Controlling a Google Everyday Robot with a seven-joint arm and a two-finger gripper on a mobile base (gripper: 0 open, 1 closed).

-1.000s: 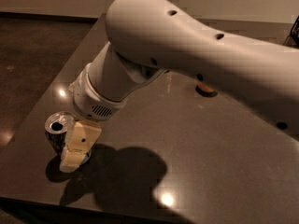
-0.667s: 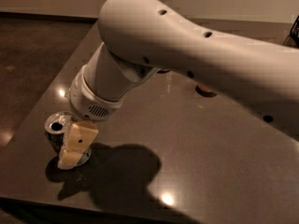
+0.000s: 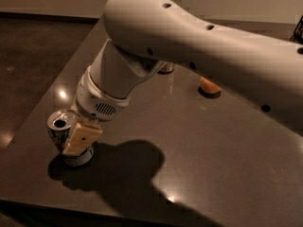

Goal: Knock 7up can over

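7up can (image 3: pixel 58 128), silver top, pale body with dark markings, is upright at lower left against the gripper (image 3: pixel 79 141); how wide it stands cannot be told.

My arm slants down from above, wrist bent low, and my gripper (image 3: pixel 81 140) rests against the side of the 7up can (image 3: pixel 57 132).

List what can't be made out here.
- 7up can: camera view, the gripper beside it at the front-left corner of the table covers most of its label.
- Brown object: camera view, the arm hides nearly all of it.
- Orange item: the arm cuts off its top; kind unclear.
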